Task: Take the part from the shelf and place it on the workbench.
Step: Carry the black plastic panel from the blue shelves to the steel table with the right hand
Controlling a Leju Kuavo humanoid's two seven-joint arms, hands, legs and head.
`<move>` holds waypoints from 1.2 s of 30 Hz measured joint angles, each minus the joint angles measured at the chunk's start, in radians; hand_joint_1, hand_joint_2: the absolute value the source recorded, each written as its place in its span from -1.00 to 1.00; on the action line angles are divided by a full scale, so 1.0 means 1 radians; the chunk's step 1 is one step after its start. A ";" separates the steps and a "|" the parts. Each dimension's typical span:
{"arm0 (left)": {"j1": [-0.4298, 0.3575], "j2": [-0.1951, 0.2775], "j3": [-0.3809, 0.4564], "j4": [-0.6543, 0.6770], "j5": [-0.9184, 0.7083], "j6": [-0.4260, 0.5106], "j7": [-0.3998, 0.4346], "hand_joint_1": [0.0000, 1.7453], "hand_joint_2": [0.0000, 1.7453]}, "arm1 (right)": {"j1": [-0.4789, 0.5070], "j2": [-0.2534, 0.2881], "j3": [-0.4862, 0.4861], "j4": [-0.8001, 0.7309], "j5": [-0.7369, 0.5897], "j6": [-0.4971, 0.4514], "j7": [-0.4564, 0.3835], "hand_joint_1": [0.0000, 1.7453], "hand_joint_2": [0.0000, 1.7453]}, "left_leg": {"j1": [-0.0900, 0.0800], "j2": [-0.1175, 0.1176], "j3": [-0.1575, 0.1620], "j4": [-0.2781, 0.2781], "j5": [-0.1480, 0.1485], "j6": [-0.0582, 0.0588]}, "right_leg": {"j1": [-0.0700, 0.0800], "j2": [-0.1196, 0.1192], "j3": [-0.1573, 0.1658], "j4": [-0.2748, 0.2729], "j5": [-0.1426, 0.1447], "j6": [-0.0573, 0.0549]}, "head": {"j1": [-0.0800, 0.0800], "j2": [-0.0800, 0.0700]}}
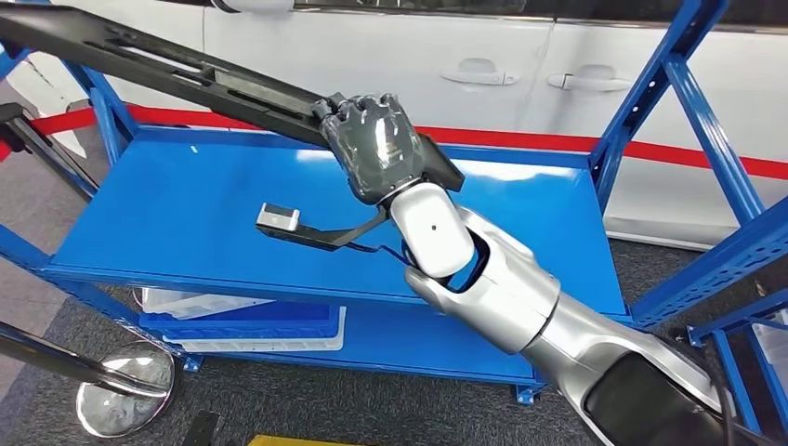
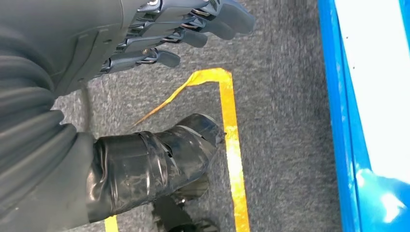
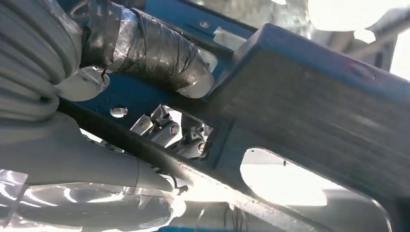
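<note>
1. My right robot hand (image 1: 379, 144) is clenched around the part (image 1: 177, 67), a long black slotted bar. The bar runs from my grip up toward the far left, tilted, with its free end high. It is held clear above the blue shelf (image 1: 186, 214), not touching the deck.
2. In the right wrist view the part (image 3: 309, 111) lies across my palm as a broad dark beam with cut-out openings. My fingers (image 3: 169, 133) curl under it, and my taped thumb (image 3: 150, 48) presses on the other side.
3. A dark bracket with a small grey block (image 1: 278, 218) at its tip juts from beside my right wrist and hangs just above the shelf deck. I cannot tell whether it belongs to the part.
4. My left robot hand (image 2: 159, 38) is released and holds nothing. Its fingers lie extended side by side above grey carpet (image 2: 285, 125) marked with yellow tape (image 2: 232, 140).
5. White trays (image 1: 251, 321) rest on the lower shelf level.
6. A white car (image 1: 483, 70) stands behind the shelf frame, past a red barrier belt (image 1: 520, 139). A chrome stanchion base (image 1: 125, 386) sits on the carpet at the near left.
</note>
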 joint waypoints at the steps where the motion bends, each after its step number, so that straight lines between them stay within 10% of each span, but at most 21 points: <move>1: -0.001 0.000 0.000 0.000 0.000 -0.001 0.000 -1.00 1.00 | -0.001 -0.008 -0.006 -0.016 -0.003 -0.002 0.002 1.00 1.00 | -0.002 0.000 0.001 0.000 -0.001 0.004 | 0.000 -0.001 -0.029 0.064 -0.031 0.003 | 0.002 0.000; 4: -0.002 0.000 0.000 0.000 -0.001 0.015 0.013 -1.00 1.00 | 0.000 -0.028 -0.017 -0.055 -0.012 -0.008 0.011 1.00 1.00 | -0.004 0.000 0.002 0.003 -0.004 0.011 | -0.001 -0.001 -0.100 0.201 -0.065 0.006 | 0.003 0.000; 8: -0.003 -0.001 0.000 0.000 -0.001 0.065 0.108 -1.00 1.00 | -0.002 -0.047 -0.034 -0.111 -0.016 -0.018 0.024 1.00 1.00 | -0.005 -0.004 0.001 0.019 -0.015 0.003 | -0.002 -0.001 -0.008 -0.006 0.046 -0.003 | 0.003 0.000; 13: 0.001 -0.001 0.000 0.000 0.008 0.051 0.162 -1.00 1.00 | -0.004 -0.059 -0.058 -0.174 -0.023 -0.029 0.035 1.00 1.00 | -0.008 -0.004 -0.006 0.025 -0.025 -0.019 | -0.001 0.000 0.020 -0.067 0.060 -0.021 | 0.004 0.000; 19: 0.002 -0.003 0.000 0.000 -0.007 0.064 0.210 -1.00 1.00 | 0.008 -0.062 -0.073 -0.218 -0.055 -0.080 0.024 1.00 1.00 | -0.004 -0.002 -0.107 0.286 -0.158 -0.042 | -0.005 -0.003 0.017 -0.070 0.069 -0.033 | 0.001 0.000; 25: -0.003 -0.005 -0.001 0.000 -0.005 0.059 0.221 -1.00 1.00 | 0.018 -0.063 -0.085 -0.246 -0.127 -0.106 0.005 1.00 1.00 | -0.009 -0.004 0.032 0.020 -0.043 -0.026 | -0.002 -0.001 0.009 -0.064 0.078 -0.021 | 0.002 0.000; 29: -0.003 -0.005 -0.001 0.000 -0.004 0.047 0.219 -1.00 1.00 | 0.024 -0.064 -0.093 -0.253 -0.207 -0.122 -0.012 1.00 1.00 | -0.007 -0.001 0.024 0.006 -0.016 0.001 | -0.001 -0.002 -0.001 -0.050 0.062 0.003 | 0.004 0.000; 33: -0.004 -0.005 -0.001 0.000 -0.001 0.028 0.216 -1.00 1.00 | 0.033 -0.064 -0.097 -0.254 -0.267 -0.146 -0.030 1.00 1.00 | -0.007 0.003 -0.007 0.004 0.010 0.018 | -0.002 -0.004 -0.064 0.159 -0.089 0.012 | 0.008 0.000; 36: -0.004 -0.005 -0.001 0.000 0.002 0.023 0.224 -1.00 1.00 | 0.042 -0.064 -0.097 -0.254 -0.293 -0.156 -0.041 1.00 1.00 | -0.007 0.002 -0.035 0.014 0.025 0.014 | -0.005 -0.004 -0.015 0.150 -0.067 0.012 | 0.008 0.000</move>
